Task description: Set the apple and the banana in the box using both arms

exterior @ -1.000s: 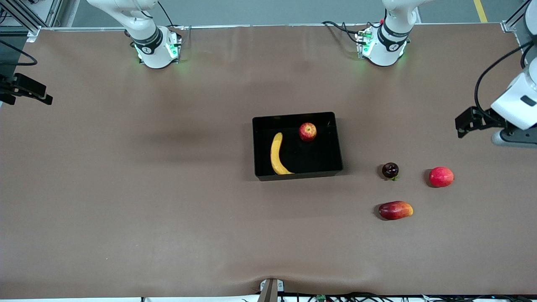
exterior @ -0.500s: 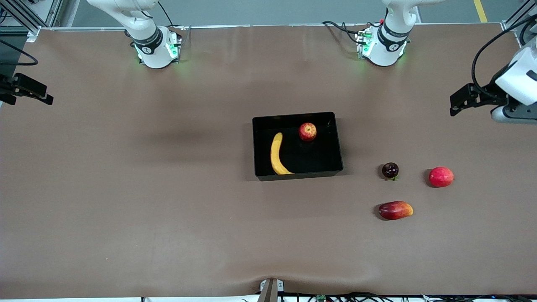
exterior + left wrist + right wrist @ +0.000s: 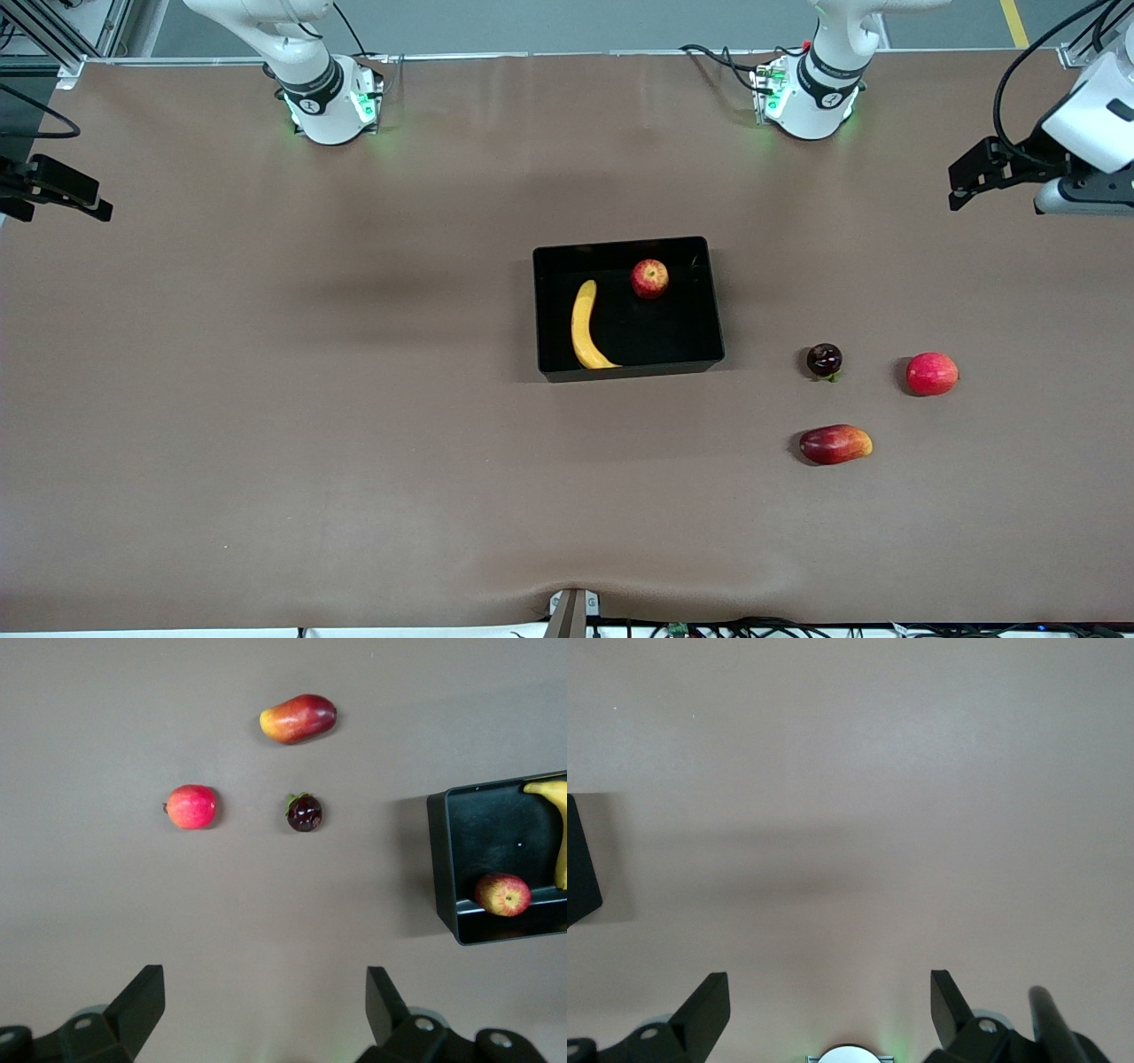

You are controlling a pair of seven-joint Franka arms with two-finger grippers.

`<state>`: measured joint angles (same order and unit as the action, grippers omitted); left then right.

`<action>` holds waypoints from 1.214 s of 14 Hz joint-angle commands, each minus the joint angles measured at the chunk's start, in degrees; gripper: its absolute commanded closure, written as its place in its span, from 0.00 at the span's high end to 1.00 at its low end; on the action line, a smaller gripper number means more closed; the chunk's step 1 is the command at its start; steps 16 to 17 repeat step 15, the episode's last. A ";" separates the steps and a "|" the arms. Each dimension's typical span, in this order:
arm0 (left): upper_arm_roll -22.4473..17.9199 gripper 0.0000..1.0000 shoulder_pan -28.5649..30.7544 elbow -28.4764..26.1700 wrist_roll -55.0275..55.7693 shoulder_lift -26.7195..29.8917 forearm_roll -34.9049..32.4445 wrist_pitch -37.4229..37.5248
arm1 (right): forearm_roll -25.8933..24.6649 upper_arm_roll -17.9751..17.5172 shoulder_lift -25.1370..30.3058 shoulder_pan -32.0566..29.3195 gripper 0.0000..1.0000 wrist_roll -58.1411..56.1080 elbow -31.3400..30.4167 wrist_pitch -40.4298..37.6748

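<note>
Apple (image 3: 649, 278) and banana (image 3: 585, 325) lie in box (image 3: 629, 367) at table centre. Left gripper (image 3: 264, 1014) hangs wide open, empty, over the left arm's table end, well apart; right gripper (image 3: 829, 1010) likewise over bare table.

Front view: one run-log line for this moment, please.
streaked red apple and curved yellow banana in black plastic bin | left claw open | right claw open

The box (image 3: 627, 307) looks like black plastic, its walls glossy and reflective. The desk (image 3: 354, 399) carries a matt brown covering, smooth with faint ripples. The banana (image 3: 585, 326) has a smooth, dull yellow skin; the apple (image 3: 649, 277) shines slightly. The arms' (image 3: 310, 80) shells are smooth white plastic.
</note>
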<state>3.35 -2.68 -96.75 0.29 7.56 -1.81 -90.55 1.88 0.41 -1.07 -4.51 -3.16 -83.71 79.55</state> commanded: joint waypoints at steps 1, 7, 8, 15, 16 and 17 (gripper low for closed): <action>-0.98 1.00 -1.01 -4.16 1.11 3.69 1.45 -2.70 | -0.21 -0.15 -0.07 -0.23 1.00 -0.54 0.47 -0.54; -1.16 1.00 -0.66 -0.56 3.93 1.42 3.48 -2.18 | -0.21 -0.06 -0.07 -0.23 1.00 -0.54 0.39 -0.63; -1.16 1.00 -0.58 0.76 3.93 0.71 3.39 -1.57 | -0.21 -0.06 0.02 -0.23 1.00 -0.54 0.39 -0.63; -1.24 1.00 -0.05 2.61 4.02 -1.84 2.95 -0.86 | -0.21 -0.06 0.02 -0.40 1.00 -0.54 0.39 -0.63; -1.24 1.00 -0.05 2.61 4.02 -1.84 2.95 -0.86 | -0.21 -0.06 0.02 -0.40 1.00 -0.54 0.39 -0.63; -1.24 1.00 -0.05 2.61 4.02 -1.84 2.95 -0.86 | -0.21 -0.06 0.02 -0.40 1.00 -0.54 0.39 -0.63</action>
